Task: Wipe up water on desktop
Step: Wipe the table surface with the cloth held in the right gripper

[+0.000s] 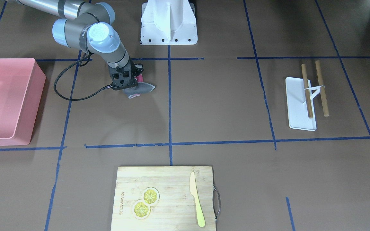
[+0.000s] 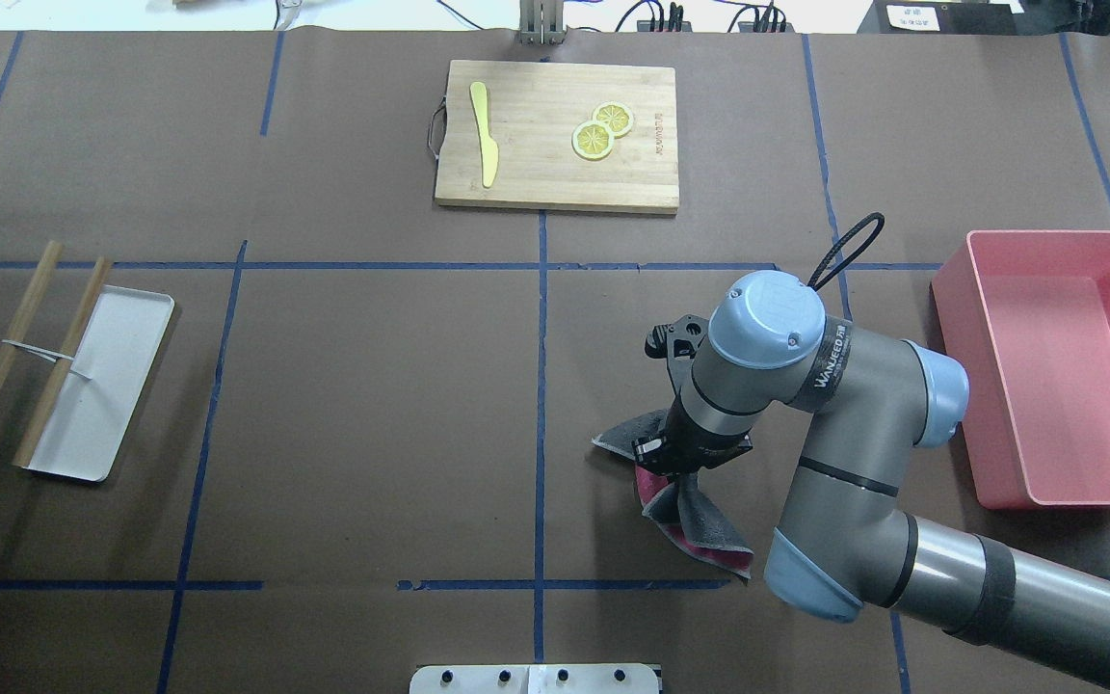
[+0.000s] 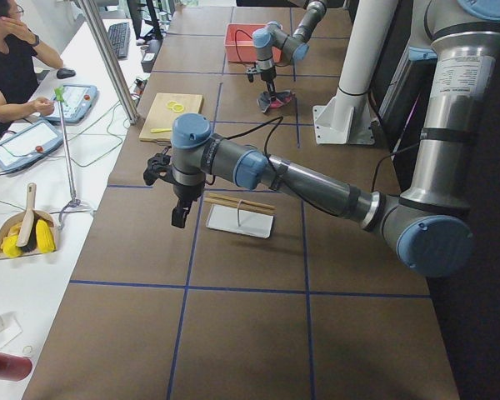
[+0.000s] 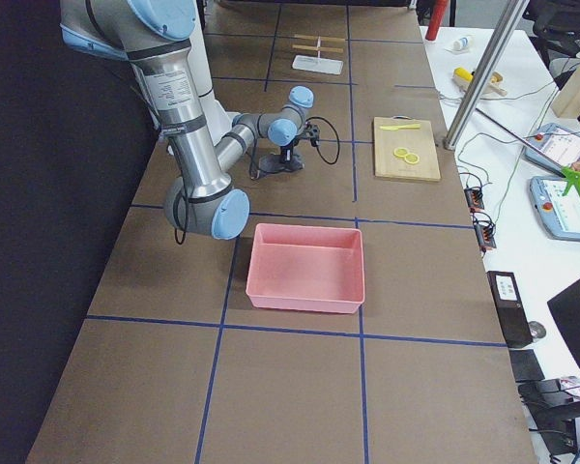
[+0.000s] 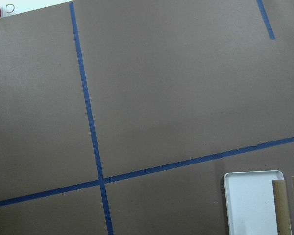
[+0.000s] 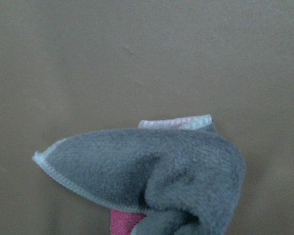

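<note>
The desktop (image 2: 372,405) is dark brown with blue tape lines; I see no water on it. My right gripper (image 2: 673,461) points down at the desktop right of centre, shut on a grey and pink cloth (image 2: 700,530) that is bunched under it and trails onto the surface. The front-facing view shows the same gripper (image 1: 127,87) and cloth (image 1: 143,88). The right wrist view shows the cloth (image 6: 152,166) in its lower middle. My left gripper (image 3: 177,218) shows only in the exterior left view, hovering beside the white tray; it is open.
A pink bin (image 2: 955,386) stands at the right. A wooden cutting board (image 2: 555,183) at the far middle carries a yellow knife (image 2: 486,135) and lemon slices (image 2: 594,140). A white tray (image 2: 121,376) with two wooden sticks (image 2: 6,347) lies at the left.
</note>
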Action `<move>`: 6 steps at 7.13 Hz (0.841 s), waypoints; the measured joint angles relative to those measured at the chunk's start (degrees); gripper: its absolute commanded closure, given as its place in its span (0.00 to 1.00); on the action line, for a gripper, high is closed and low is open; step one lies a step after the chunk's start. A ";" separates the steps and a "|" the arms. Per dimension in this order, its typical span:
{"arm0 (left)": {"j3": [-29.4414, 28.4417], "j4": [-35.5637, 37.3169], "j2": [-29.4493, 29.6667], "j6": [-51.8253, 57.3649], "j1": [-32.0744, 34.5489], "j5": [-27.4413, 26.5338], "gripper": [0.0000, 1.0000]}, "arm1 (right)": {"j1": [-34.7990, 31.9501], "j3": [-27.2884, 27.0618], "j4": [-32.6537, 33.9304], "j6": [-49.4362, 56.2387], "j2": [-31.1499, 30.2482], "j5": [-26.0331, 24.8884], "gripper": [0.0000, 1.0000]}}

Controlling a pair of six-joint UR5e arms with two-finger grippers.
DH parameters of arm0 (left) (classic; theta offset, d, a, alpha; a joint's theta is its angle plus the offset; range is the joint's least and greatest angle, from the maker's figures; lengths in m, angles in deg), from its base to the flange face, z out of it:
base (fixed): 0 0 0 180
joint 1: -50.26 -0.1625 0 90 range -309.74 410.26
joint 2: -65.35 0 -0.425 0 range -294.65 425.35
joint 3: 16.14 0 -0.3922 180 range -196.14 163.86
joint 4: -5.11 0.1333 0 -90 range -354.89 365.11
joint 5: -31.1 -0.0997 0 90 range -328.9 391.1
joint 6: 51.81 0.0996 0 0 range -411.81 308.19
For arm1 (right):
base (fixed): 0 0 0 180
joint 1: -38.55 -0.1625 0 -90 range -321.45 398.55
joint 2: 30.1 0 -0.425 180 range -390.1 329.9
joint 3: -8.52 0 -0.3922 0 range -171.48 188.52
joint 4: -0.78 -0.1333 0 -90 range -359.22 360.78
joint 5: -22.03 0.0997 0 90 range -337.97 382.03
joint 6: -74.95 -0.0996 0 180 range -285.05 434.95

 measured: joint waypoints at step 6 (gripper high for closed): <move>1.10 -0.29 -1.41 0.02 0.01 0.14 0.00 | -10.62 5.46 0.61 8.43 -0.80 -0.86 1.00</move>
